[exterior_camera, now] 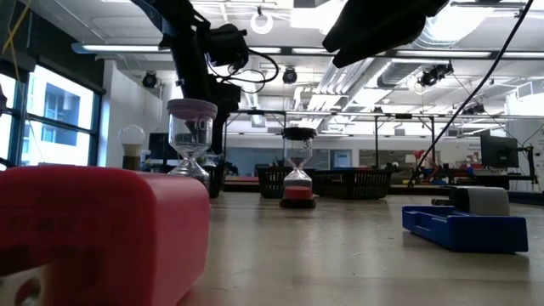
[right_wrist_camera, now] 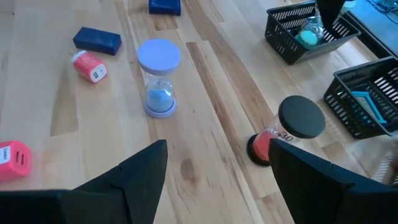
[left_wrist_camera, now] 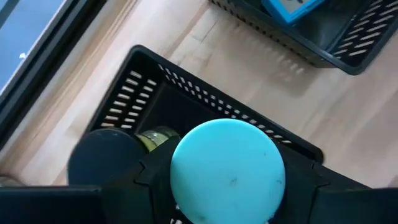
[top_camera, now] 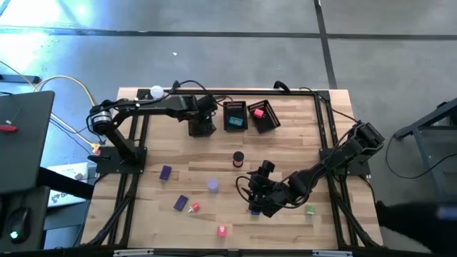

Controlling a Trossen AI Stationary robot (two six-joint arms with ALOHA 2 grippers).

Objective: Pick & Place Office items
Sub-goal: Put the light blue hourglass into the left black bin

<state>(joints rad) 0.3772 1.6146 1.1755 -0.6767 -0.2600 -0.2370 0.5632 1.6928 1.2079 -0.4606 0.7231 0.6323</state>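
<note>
Three black mesh baskets stand in a row at the far middle of the tabletop (top_camera: pixel 285 150): the left basket (top_camera: pixel 201 127), the middle basket (top_camera: pixel 235 116) holding a blue piece (top_camera: pixel 235 123), and the right basket (top_camera: pixel 263 117) holding a pink piece (top_camera: pixel 258 112). A white ball (top_camera: pixel 156 91) sits at the far left corner.

The left end effector (left_wrist_camera: pixel 227 186) hangs directly over the left basket, clenched on a teal-capped hourglass (left_wrist_camera: pixel 227 170); a yellowish item (left_wrist_camera: pixel 155 138) lies inside the basket beneath it.

The right end effector (right_wrist_camera: pixel 217 165) hovers well above the near right of the tabletop, fingers spread and holding nothing. Just ahead of it stand a black-capped hourglass with red sand (right_wrist_camera: pixel 287 127) and a lavender-capped hourglass with blue sand (right_wrist_camera: pixel 158 78), well apart. Farther left lie two dark blue blocks (top_camera: pixel 166 172) (top_camera: pixel 181 203), a small red-and-white piece (top_camera: pixel 193 208) and a pink block (top_camera: pixel 222 230). A green piece (top_camera: pixel 310 209) lies right of the arm.
</note>
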